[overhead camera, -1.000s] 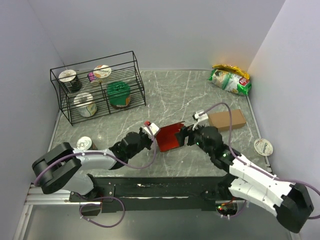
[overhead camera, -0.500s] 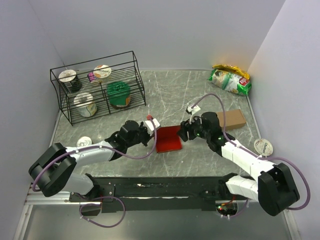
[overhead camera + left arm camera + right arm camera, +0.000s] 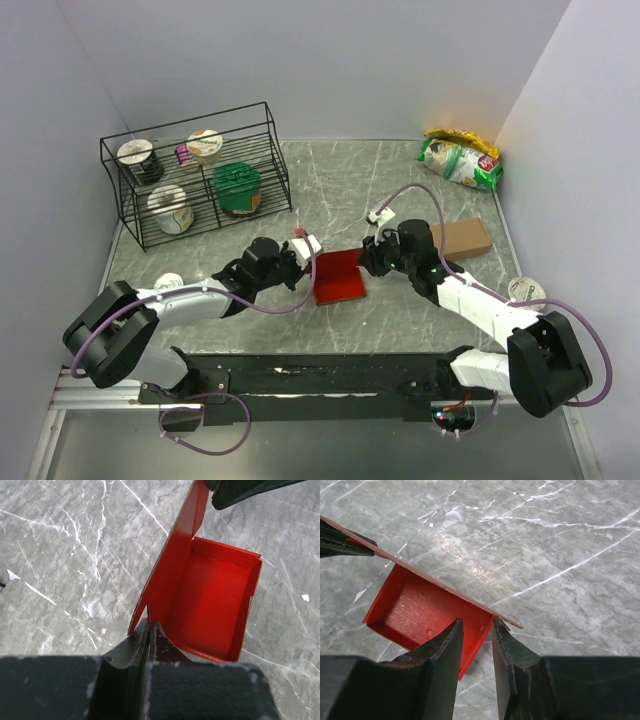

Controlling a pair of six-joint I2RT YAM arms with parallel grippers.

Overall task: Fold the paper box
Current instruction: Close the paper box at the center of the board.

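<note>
While our left gripper [image 3: 150, 628] clamps the paper box [image 3: 210, 605] by its nine-o'clock flap as anchor, our right gripper [image 3: 476, 628] straddles the two-o'clock corner, half-open.

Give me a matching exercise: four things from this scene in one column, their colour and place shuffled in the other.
Things:
1. paper box
2. cardboard box
3. snack bag
4. wire rack

Colour and place:
A. green and yellow, far right corner
B. black, far left
C. red, centre
D. plain brown, right side

Pairs: 1-C, 2-D, 3-A, 4-B
</note>
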